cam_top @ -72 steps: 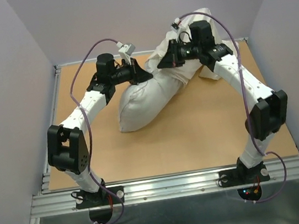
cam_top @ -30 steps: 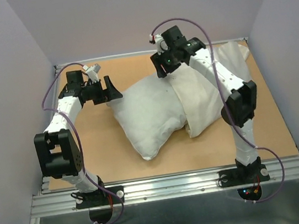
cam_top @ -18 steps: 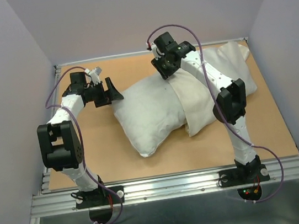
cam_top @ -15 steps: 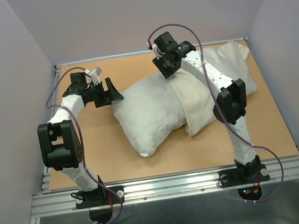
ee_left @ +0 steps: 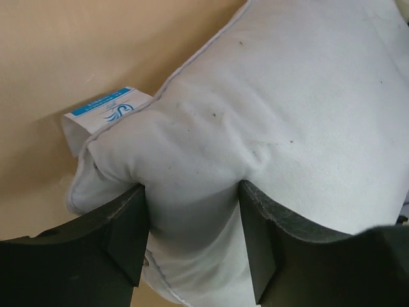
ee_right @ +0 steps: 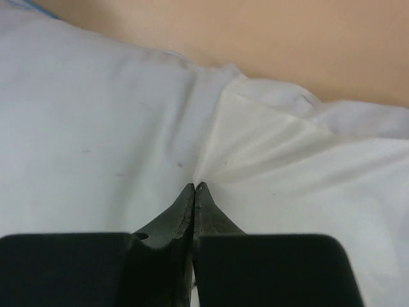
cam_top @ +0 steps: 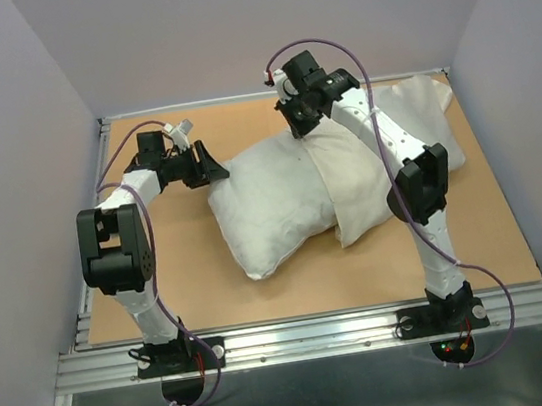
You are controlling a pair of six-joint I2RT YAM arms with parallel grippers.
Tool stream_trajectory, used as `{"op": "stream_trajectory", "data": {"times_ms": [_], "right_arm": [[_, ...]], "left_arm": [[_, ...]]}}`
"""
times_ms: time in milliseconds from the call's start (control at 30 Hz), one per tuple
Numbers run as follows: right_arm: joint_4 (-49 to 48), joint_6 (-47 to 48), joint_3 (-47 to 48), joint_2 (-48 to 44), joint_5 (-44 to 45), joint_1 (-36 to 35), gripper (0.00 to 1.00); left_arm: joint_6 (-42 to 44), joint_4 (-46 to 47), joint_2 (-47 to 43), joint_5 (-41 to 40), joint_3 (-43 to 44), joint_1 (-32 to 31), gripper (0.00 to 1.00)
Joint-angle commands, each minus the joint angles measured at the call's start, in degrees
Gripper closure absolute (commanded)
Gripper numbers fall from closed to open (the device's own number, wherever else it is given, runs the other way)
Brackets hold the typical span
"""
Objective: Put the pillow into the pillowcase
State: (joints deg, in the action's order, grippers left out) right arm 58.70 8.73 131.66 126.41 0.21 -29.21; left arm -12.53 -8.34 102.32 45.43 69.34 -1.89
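**Position.** The plump, rectangular, greyish-white fabric pillow [cam_top: 266, 204] lies slantwise at the middle of the tan wooden table [cam_top: 264, 300]. Its right-hand end is inside the limp, wrinkled cream fabric pillowcase [cam_top: 363, 175], which runs on toward the far right corner. Roughly half of the pillow is exposed on the left.

**Left gripper** [ee_left: 192, 192]. Its jaws straddle the pillow's exposed far-left corner, just beside a white-and-blue sewn label [ee_left: 105, 112]. Both black fingers dent the stuffing, so this reads as a grip on the pillow.

**Right gripper** [ee_right: 193, 187]. It is closed tip to tip, with its point resting at the line where the pillowcase hem meets the pillow's far edge. Whether any hem is caught between the tips cannot be told.

**Step in hand.** The pillow is partly inserted. The arms appear to be re-gripping so as to work the rest of it in.

**Next move.** The left arm should push the held corner toward the case while the hem is drawn the opposite way over the exposed half. That requires a confirmed hold on the hem. If the closed tips hold nothing, the case will stay put and the pillow will merely slide.
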Motion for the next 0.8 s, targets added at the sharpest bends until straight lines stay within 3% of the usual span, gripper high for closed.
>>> {"op": "stream_trajectory", "data": {"times_ms": [0,33,100,133,200,267,300,400,533,600,633,700,733,767], "right_arm": [[-3.6,-5.6,6.9,-3.1,-30.4,-0.2,0.99],[-7.0,-10.3,7.9,-2.8,-33.4,-1.2,0.99],[-10.3,-14.7,10.5,-1.4,-40.4,-3.6,0.99],[-13.8,-19.7,14.7,0.4,-42.0,-4.4,0.99],[-17.4,-26.1,18.3,1.3,-44.9,-6.5,0.99],[-23.2,-29.8,19.1,0.6,-45.2,-6.7,0.99],[-24.8,-31.0,18.3,-1.4,-42.9,-6.6,0.99],[-30.5,-29.3,16.5,-4.8,-37.4,-6.7,0.99],[-37.1,-25.2,16.5,-8.0,-32.4,-6.6,1.0],[-40.5,-24.5,17.6,-9.7,-30.1,-6.6,0.99],[-41.9,-22.4,18.1,-11.5,-28.4,-6.7,0.99],[-42.6,-18.5,15.9,-14.9,-25.0,-6.9,0.99],[-42.7,-17.3,10.1,-17.0,-24.6,-7.0,0.99],[-42.7,-16.1,5.8,-22.4,-24.6,-7.2,1.0]], "left_arm": [[-10.0,18.1,2.2,11.5,0.6,-5.0,0.49],[-12.6,21.7,3.1,14.2,1.8,-6.3,0.63],[-24.2,36.3,3.9,16.6,2.8,-9.9,0.78],[-35.7,50.1,4.7,17.8,2.9,-10.8,0.88],[-49.0,66.2,6.0,18.0,2.5,-12.6,1.0],[-61.8,83.0,8.7,14.7,1.8,-12.7,1.0],[-72.2,94.9,9.7,13.4,2.9,-12.6,1.0],[-67.9,92.6,8.2,11.4,7.1,-12.0,1.0],[-59.7,85.8,5.8,10.6,20.8,-10.4,1.0],[-46.1,76.3,1.4,9.3,24.1,-9.7,1.0],[-37.1,70.2,-1.3,11.4,26.5,-9.8,1.0],[-29.0,66.2,-3.9,17.5,25.6,-10.0,1.0],[-25.0,63.5,-5.1,20.0,24.2,-10.1,1.0],[-12.7,54.1,-8.1,22.0,22.6,-10.2,1.0]]}}
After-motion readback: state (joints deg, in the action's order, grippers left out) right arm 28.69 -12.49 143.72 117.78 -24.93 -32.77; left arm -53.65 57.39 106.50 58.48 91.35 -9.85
